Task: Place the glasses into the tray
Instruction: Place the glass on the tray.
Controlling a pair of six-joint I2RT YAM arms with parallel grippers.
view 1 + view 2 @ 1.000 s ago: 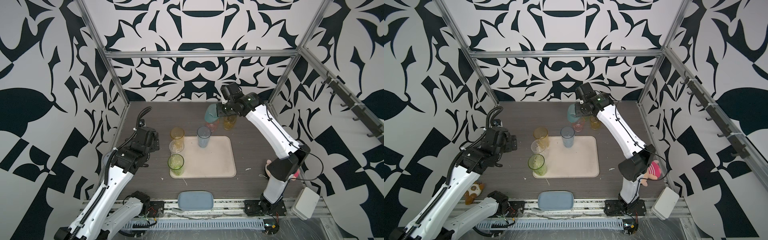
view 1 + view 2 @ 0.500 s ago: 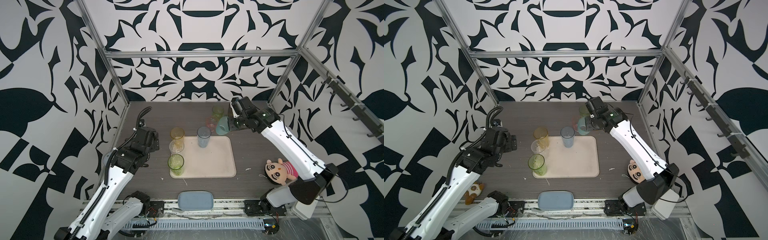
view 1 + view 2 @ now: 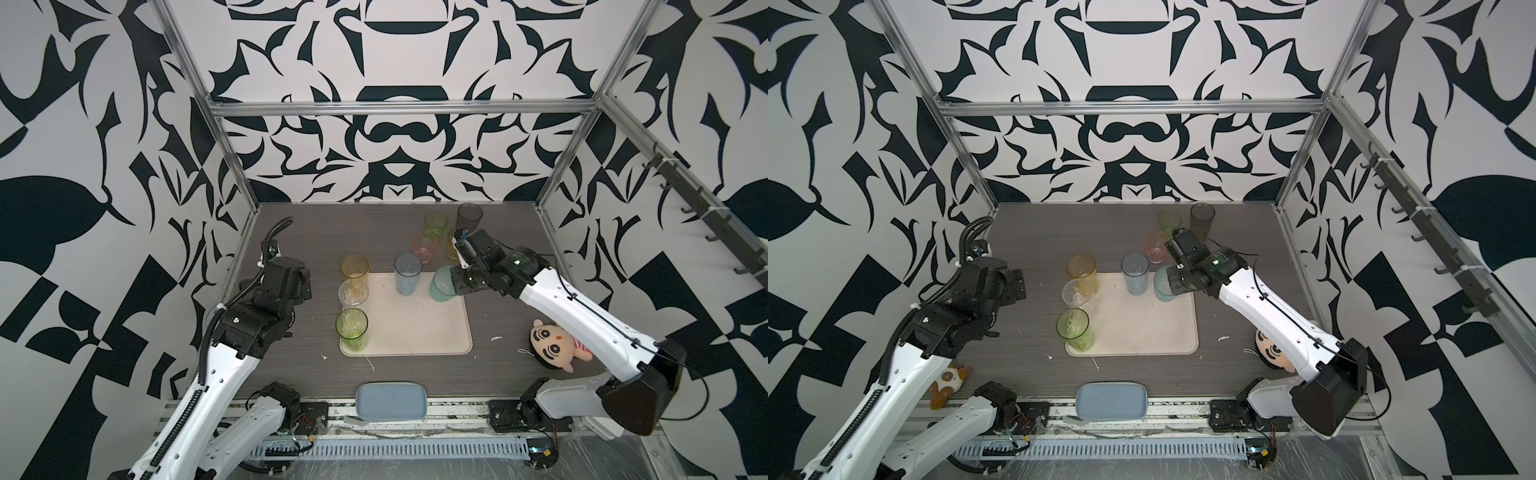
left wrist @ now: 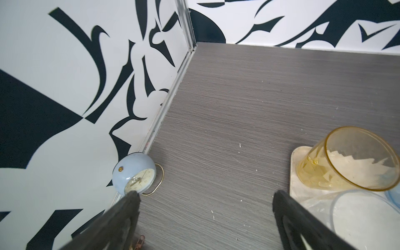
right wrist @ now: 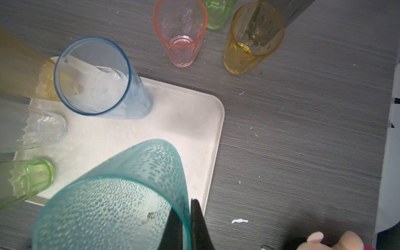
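The tray (image 3: 415,332) holds four glasses (image 3: 407,279); my right gripper (image 5: 186,214) pinches the teal glass (image 3: 441,284) above its two-o'clock corner; four more stand outside at one o'clock; my left gripper (image 4: 205,194) stands open, empty.

White links (image 3: 582,316), black joints (image 3: 486,274); ribbed black conduit (image 3: 206,332) along left arm (image 3: 226,374).

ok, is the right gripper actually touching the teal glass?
Touching. The right wrist view shows the right gripper shut on the teal glass: its wall is pinched between the two fingers, one inside the rim and one outside.
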